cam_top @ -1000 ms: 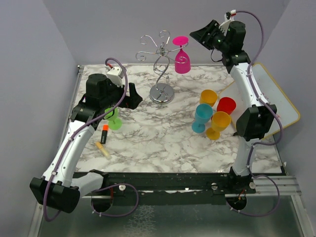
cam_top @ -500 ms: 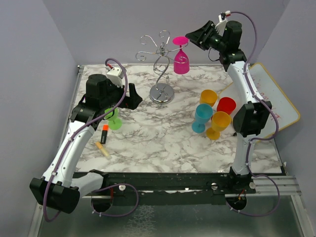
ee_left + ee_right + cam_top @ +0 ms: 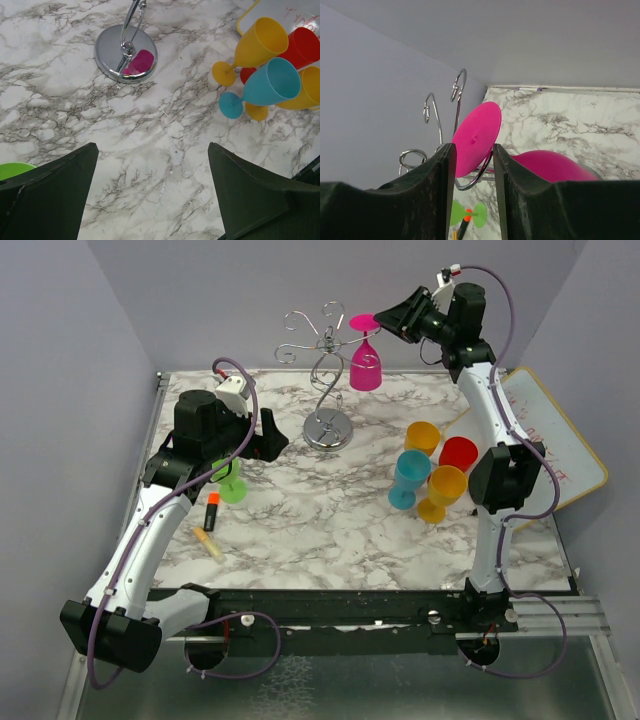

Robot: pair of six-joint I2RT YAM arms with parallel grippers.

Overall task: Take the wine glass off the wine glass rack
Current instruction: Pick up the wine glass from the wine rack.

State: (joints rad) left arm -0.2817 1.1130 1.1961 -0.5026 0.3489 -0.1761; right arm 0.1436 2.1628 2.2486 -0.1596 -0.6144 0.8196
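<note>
Now the wine glass (image 3: 367,362) hangs stem-vertical just left of your right gripper (image 3: 392,318), its narrow-gapped jaws facing the foot, pinch not discernible.

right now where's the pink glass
Top view, back centre: pink glass hangs upside down on the rack, its right side, right gripper at its foot.
</note>
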